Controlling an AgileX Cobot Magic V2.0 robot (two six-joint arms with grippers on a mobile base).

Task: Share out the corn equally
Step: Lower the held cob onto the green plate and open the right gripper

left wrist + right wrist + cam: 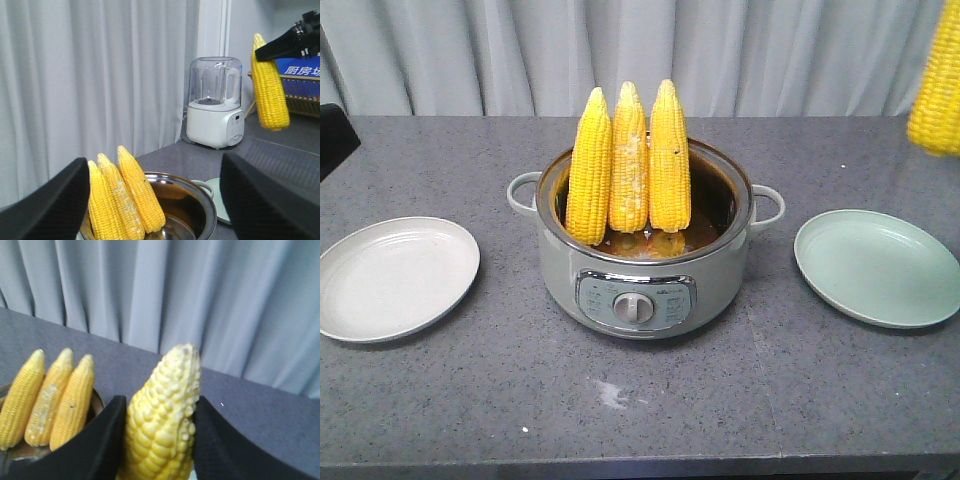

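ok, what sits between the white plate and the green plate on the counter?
Front view: the cooker pot, with three corn cobs standing in it, sits between the white plate and green plate.

The right gripper [159,407] was clamped on a corn cob [161,440]. Its two black fingers [102,440] pressed against opposite sides of the cob, whose pointed tip stood up between them. From the left wrist camera, this same gripper appeared as a dark shape reaching in from the upper right edge, raised high, gripping the cob near its tip so that the thick end hung below. The left gripper [152,165] had its jaws spread wide apart. Its dark, textured fingers [50,207] filled the lower left and lower right corners of its own camera view.
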